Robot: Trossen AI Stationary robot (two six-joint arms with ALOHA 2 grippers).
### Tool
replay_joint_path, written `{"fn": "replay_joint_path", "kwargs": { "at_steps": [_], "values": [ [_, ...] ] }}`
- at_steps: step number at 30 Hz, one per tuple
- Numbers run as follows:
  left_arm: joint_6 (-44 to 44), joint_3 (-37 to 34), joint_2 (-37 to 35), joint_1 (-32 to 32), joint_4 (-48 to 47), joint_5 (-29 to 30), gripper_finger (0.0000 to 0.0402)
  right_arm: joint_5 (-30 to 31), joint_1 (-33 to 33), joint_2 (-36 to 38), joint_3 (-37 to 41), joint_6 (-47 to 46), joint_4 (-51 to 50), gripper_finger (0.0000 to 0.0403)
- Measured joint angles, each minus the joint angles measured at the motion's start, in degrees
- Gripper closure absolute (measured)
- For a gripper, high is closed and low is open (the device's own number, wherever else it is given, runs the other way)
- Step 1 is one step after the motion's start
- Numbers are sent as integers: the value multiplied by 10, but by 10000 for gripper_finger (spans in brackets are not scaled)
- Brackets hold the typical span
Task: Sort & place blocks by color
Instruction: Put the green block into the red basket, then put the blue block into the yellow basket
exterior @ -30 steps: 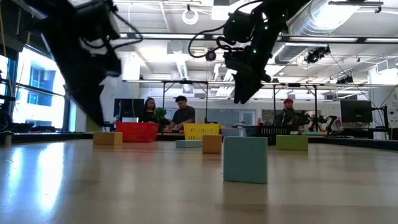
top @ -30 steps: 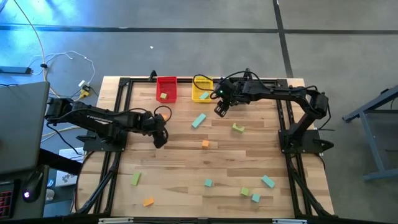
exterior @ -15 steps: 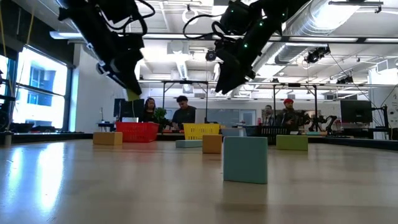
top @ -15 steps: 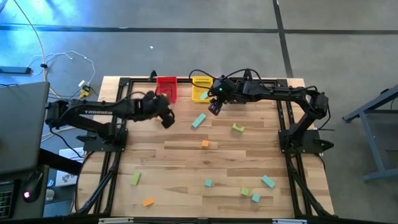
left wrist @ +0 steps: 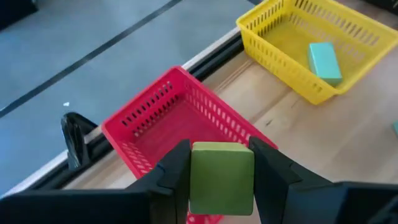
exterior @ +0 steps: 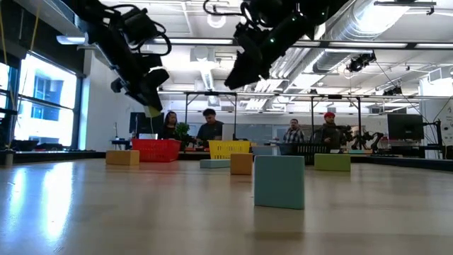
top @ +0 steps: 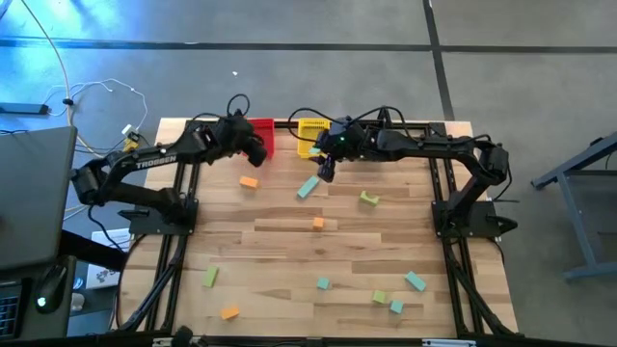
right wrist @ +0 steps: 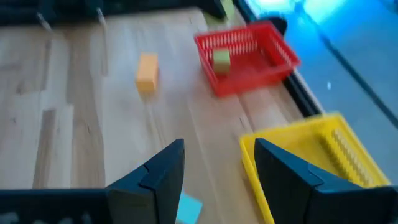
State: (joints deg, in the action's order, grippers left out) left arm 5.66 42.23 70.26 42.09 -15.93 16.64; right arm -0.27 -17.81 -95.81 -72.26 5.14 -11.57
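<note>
My left gripper hangs above the red bin, shut on a light green block; the low view shows that block at the fingertips, high over the table. My right gripper is open and holds nothing, hovering near the yellow bin and above a teal bar. One green block lies in the red bin, one teal block in the yellow bin. Further orange, green and teal blocks lie flat on the table. My left gripper pinches the green block between its two fingers, which press on two opposite side faces. The fingers slant down from above toward the table's far edge. The block is lifted clear, over the red bin's near wall.
An orange block lies just in front of the red bin. A green block and an orange cube sit mid-table. Several more blocks are scattered along the near edge, among them a green bar. People sit beyond the far edge.
My left gripper has swung from the table's left middle toward the far edge and risen, carrying the green block until it hangs over the red bin. My right gripper has drifted up and a little toward the table's left, staying open.
</note>
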Motion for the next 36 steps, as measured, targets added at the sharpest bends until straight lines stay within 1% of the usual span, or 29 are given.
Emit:
{"fn": "replay_joint_path", "kwargs": {
  "at_steps": [4, 9, 15, 21, 27, 36],
  "values": [
    [-14, 0, 31, 39, 17, -37, 299, -7, 0, 0, 0, 5, 40, 221],
    [-14, 13, 86, 76, 29, -86, 296, -47, -10, 0, 0, 13, 62, 221],
    [-28, 50, 161, 89, 30, -94, 295, -72, -17, -1, 0, 41, 62, 221],
    [-29, 75, 209, 89, 29, -108, 289, -111, -25, -21, 0, 67, 56, 221],
    [-19, 82, 221, 89, 21, -118, 275, -119, -26, -38, 0, 93, 28, 221],
    [-24, 83, 207, 89, 11, -122, 216, -120, -16, -48, 0, 105, 24, 221]
  ]
}}
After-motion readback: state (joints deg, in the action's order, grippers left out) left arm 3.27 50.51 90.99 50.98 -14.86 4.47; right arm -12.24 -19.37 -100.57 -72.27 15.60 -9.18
